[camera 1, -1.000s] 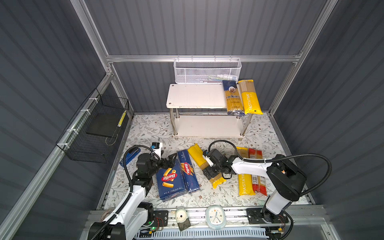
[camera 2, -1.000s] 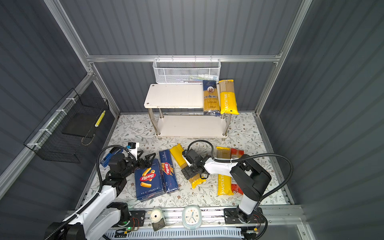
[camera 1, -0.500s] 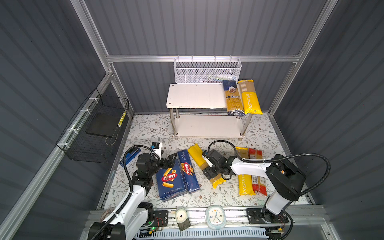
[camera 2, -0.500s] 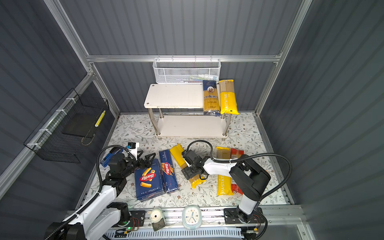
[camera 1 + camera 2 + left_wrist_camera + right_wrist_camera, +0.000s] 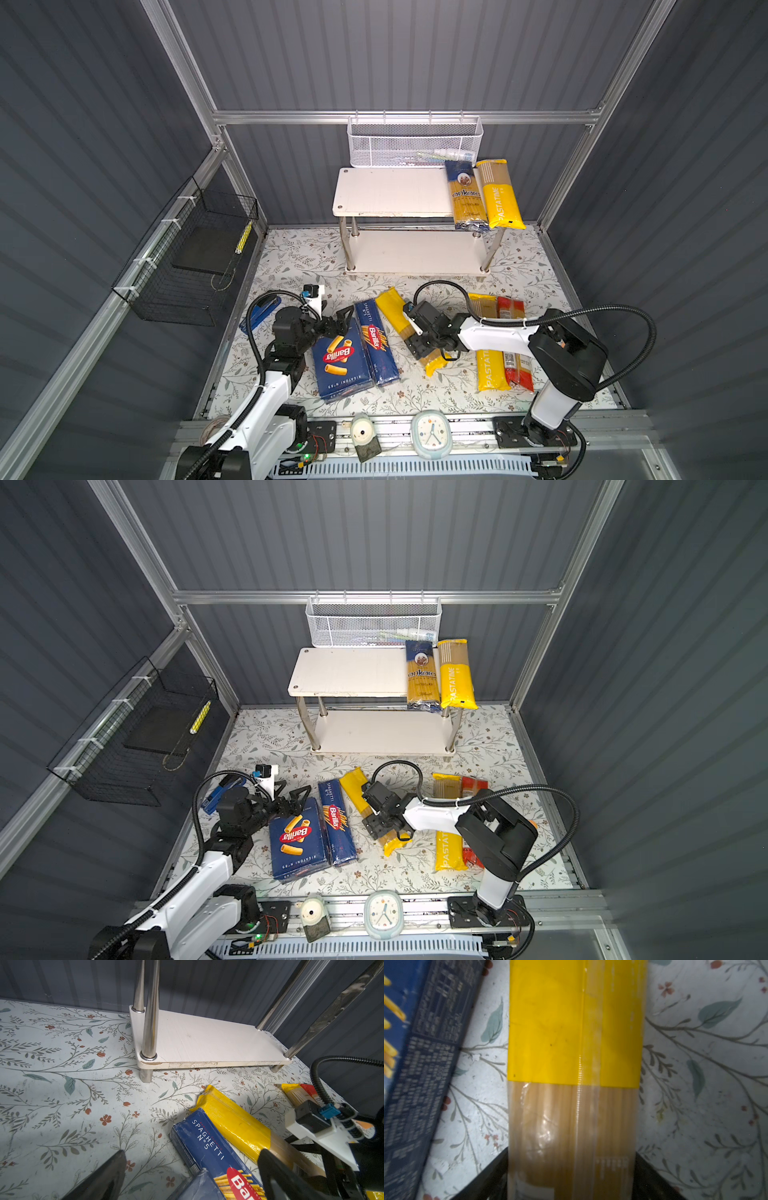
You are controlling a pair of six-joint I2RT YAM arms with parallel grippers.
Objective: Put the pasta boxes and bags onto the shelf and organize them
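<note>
Right gripper (image 5: pixel 426 348): lowered over the middle of the plain yellow spaghetti bag (image 5: pixel 392 309), which has a clear window. Its black fingers (image 5: pixel 483 1180) stand at the bag's two long edges. I cannot tell whether they are pressing it.
Left gripper (image 5: pixel 336 323): jaws wide apart and holding nothing, low over the far end of the wide dark blue Barilla rigatoni box (image 5: pixel 340 361).
Bag's place: flat and slanted on the flowered floor mat (image 5: pixel 299 266), mid-floor, just right of the long narrow dark blue Barilla spaghetti box (image 5: pixel 376 340).
Boxes: lying side by side and touching, on the near left of the mat.
Shelf: two-tier white board shelf with chrome posts (image 5: pixel 390 195), at far centre.
Top board, right end: dark blue "ankara" bag (image 5: pixel 465 195) and yellow PASTATIME bag (image 5: pixel 498 199) lie side by side, their near ends overhanging the edge.
Mat, right: second yellow PASTATIME bag (image 5: pixel 490 365) and red bag (image 5: pixel 517 365) lie side by side, partly under the right arm.
</note>
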